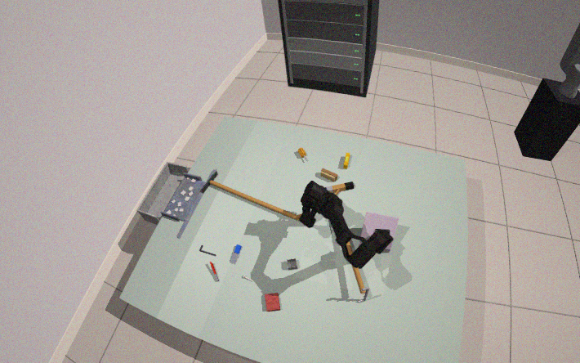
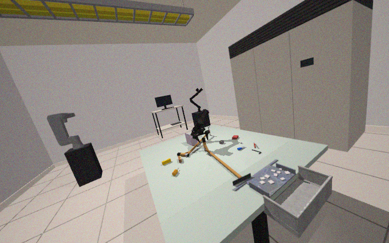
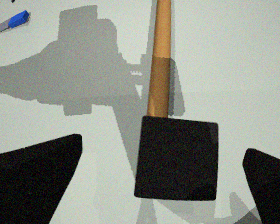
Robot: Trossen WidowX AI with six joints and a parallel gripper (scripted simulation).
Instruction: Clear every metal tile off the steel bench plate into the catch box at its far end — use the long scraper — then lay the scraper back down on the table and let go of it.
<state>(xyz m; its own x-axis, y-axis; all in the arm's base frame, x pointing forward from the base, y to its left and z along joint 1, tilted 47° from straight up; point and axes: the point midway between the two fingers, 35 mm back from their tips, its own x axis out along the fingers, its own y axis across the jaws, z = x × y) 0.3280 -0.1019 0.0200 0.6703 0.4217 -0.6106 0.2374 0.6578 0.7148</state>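
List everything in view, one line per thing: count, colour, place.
long scraper: one, tan handle, dark blade, lying on the table, blade at the plate
steel bench plate: one, blue-grey, table's left edge
metal tiles: roughly ten, white, all on the plate
catch box: one, grey, beyond the plate, no tiles inside
second tan-handled tool: one, partly under the arm
red block: one, near edge
hex key: one, black, near the plate
server rack: one, dark, on the floor
table: one, pale green
pincer: one, black, open, empty, above the scraper's dark handle end
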